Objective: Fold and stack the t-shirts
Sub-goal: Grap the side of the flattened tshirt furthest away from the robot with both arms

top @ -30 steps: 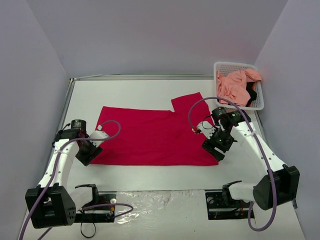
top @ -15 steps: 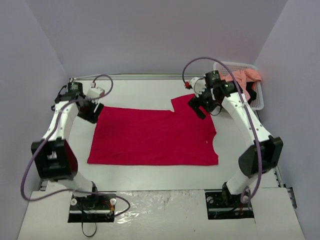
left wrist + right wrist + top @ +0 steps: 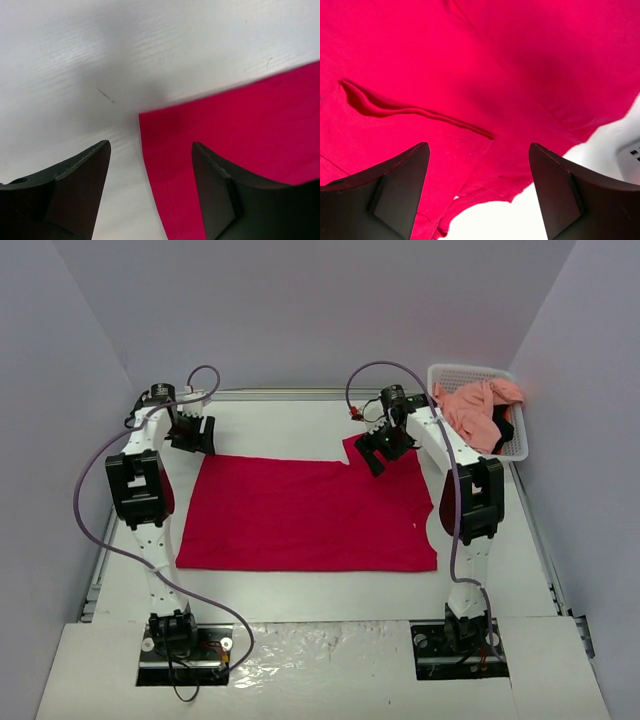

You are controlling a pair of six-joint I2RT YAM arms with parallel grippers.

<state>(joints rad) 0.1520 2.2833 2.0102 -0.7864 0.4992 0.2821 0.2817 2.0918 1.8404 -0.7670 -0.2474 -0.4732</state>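
Both arms have moved from the near hem to the far edge of the crimson t-shirt [image 3: 310, 515], which lies flat mid-desk [image 3: 290, 420] and hasn't shifted. Left end effector [image 3: 150, 150] is wide open, straddling the far-left corner, nothing held. Right end effector [image 3: 479, 150] is wide open too, over the far-right sleeve and its seam ridge, empty. Looks like you're set to pinch the far edge and fold it toward the bases; fold not yet started. Salmon t-shirt [image 3: 468, 410] and black garment [image 3: 504, 430] sit in the white basket [image 3: 465, 367], far right. No brand, label or legible writing anywhere.
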